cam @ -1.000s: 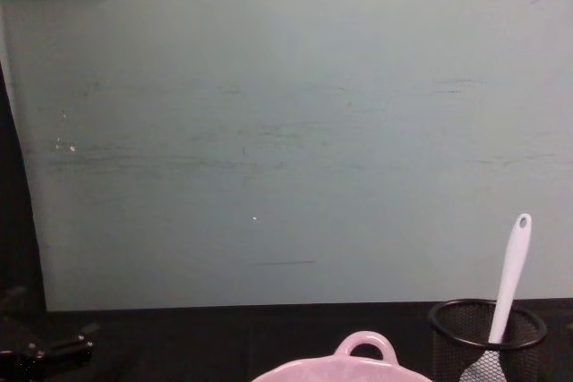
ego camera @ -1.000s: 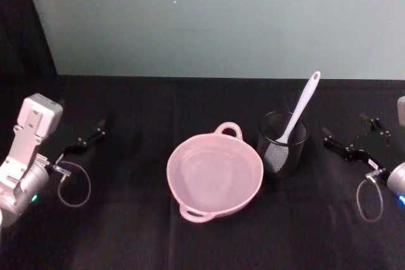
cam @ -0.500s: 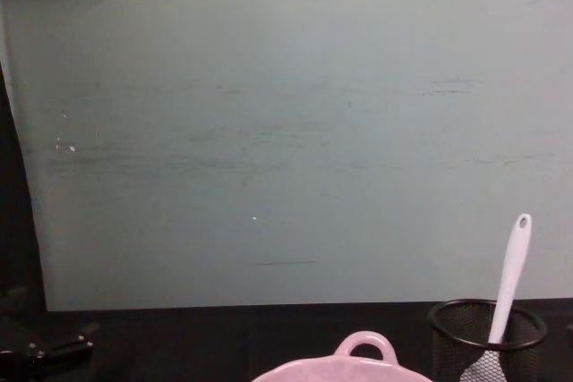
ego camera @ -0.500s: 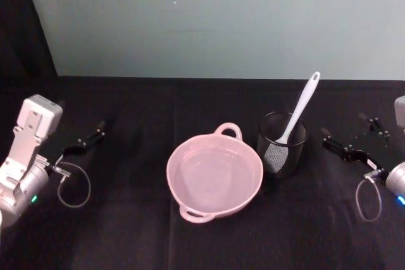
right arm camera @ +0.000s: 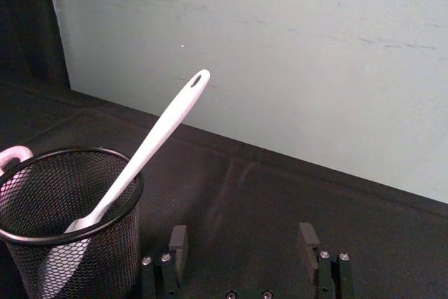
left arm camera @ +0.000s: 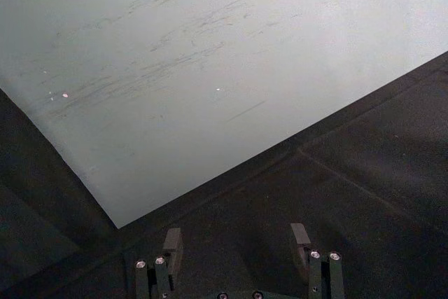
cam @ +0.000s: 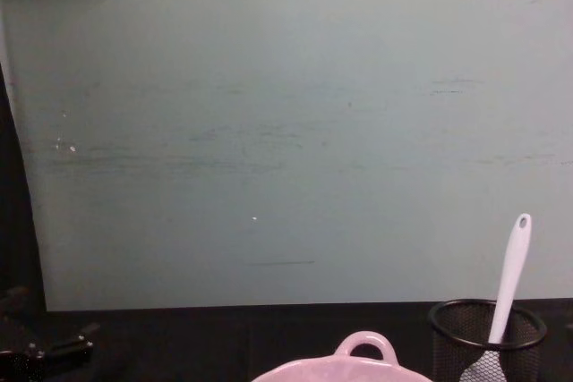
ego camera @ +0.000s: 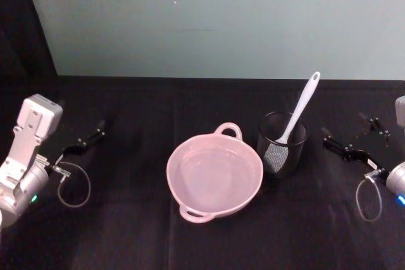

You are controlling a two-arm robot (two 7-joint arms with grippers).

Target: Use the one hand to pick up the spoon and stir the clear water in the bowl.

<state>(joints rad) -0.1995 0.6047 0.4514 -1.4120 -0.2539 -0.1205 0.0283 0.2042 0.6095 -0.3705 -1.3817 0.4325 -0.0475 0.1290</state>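
Dim, soft, slightly blurry lighting

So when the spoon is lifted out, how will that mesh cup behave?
The mesh cup looks light, being thin open wire, so it may tip or drag along. The spoon leans on its rim, so an angled pull likely catches; a lift along the handle seems safer.

We see open black surface (ego camera: 126, 219) on both sides of the pink bowl (ego camera: 214, 175). The mesh cup (ego camera: 282, 143) stands just beside the bowl's right rim, walling the spoon (ego camera: 300, 109) head; its handle rises clear above the cup, with bare surface toward the right hand (ego camera: 349, 145).
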